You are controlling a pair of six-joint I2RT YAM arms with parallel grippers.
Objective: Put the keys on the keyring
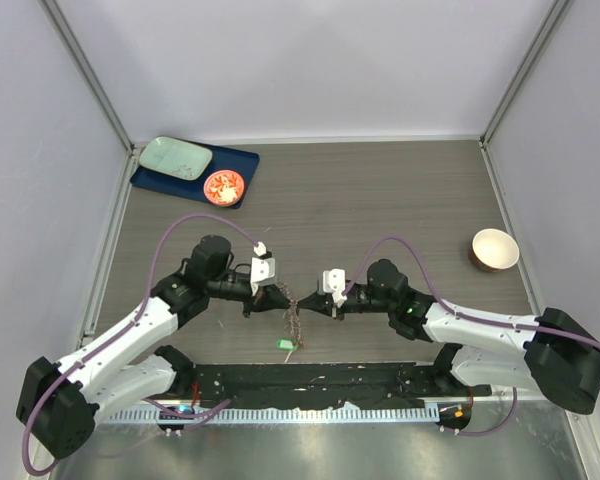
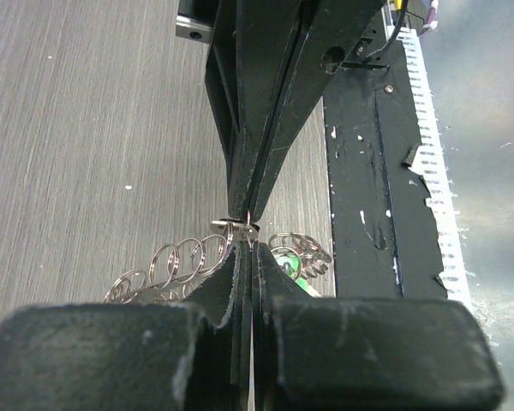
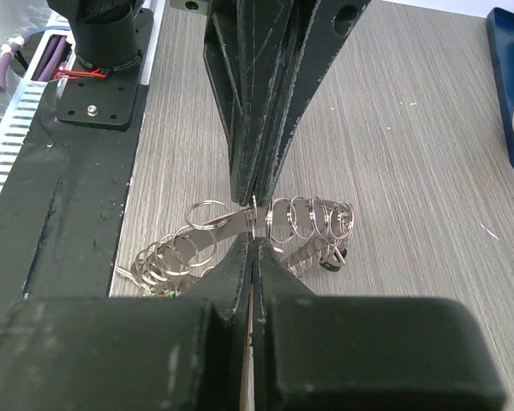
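The keyring (image 3: 240,224), a metal band strung with wire loops, hangs over mid-table near the front edge. It is pinched at 1 spot where the 2 grippers meet tip to tip. The left gripper (image 1: 283,297) and the right gripper (image 1: 308,303) both have their jaws pressed together on the band, with no gap showing in either wrist view. The loops hang down from that spot above the wood.

A green key (image 1: 286,345) lies just beside the ring on its near side, close to the black strip (image 1: 310,380) that runs along the front edge. A white toothed rail (image 1: 310,412) lines that strip's outer side. A dark piece under the loops is too small to identify.

The table (image 1: 380,200) is bare wood from the grippers to the far wall (image 1: 310,60) and across the middle. The far-left corner holds a blue tray (image 1: 238,160) carrying a pale green plate (image 1: 176,157) and an orange-red dish (image 1: 223,186). A cream bowl (image 1: 494,250) stands well apart on the right, near the side wall. Walls close 3 sides.
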